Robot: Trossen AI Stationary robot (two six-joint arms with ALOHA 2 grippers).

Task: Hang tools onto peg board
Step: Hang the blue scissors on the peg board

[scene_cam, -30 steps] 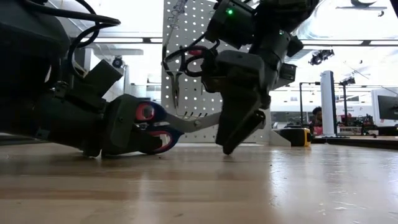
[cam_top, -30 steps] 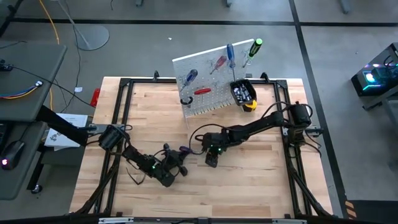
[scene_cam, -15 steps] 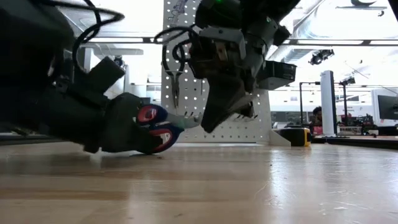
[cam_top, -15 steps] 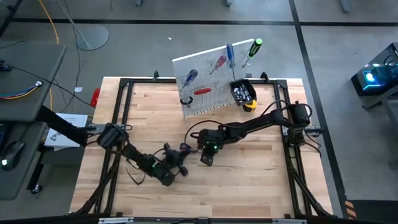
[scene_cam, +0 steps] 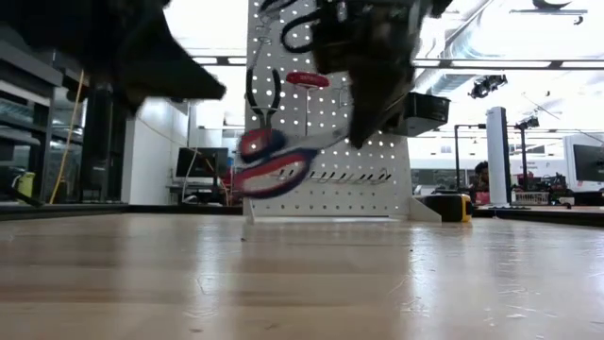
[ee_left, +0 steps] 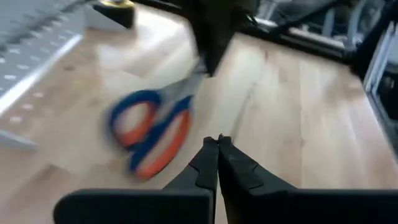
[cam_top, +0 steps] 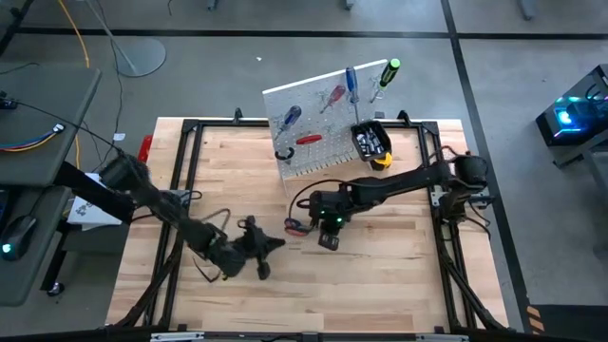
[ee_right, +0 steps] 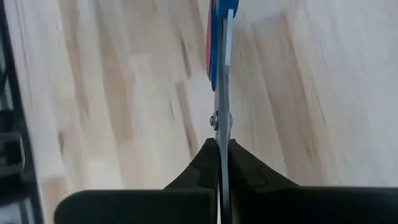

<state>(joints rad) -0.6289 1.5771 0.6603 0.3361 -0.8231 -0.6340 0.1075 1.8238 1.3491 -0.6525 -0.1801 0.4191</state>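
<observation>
The scissors [scene_cam: 274, 165], with blue and red handles, hang in the air in front of the white peg board [cam_top: 323, 123]. My right gripper [ee_right: 222, 144] is shut on their blades. My left gripper [ee_left: 217, 140] is shut on nothing. It hovers a short way from the handles [ee_left: 152, 134], on their left-hand side. On the board hang a blue screwdriver [cam_top: 351, 84], a green-handled one [cam_top: 388, 74], a red one [cam_top: 332, 98], a blue-handled tool [cam_top: 290, 119] and red-handled cutters [cam_top: 309, 140]. My right gripper pinches the scissors' closed blades by their flat sides, just behind the pivot screw [ee_right: 215, 119]. The fingers slant down from above and cross the blades. The handles [scene_cam: 269, 170] stick out past the fingertips, lower and toward the table's left. The scissors are clear of the table.
A black bin [cam_top: 370, 141] is fixed to the board's right side, with a yellow tape measure [cam_top: 382, 161] at its foot. A black metal frame [cam_top: 190, 171] runs round the wooden table top. Bare wood lies in front of both arms.
My right gripper has taken hold of the blades and risen, lifting the scissors off the table, handles hanging lower. My left gripper, which was down at the handles, has come away from them and risen.
</observation>
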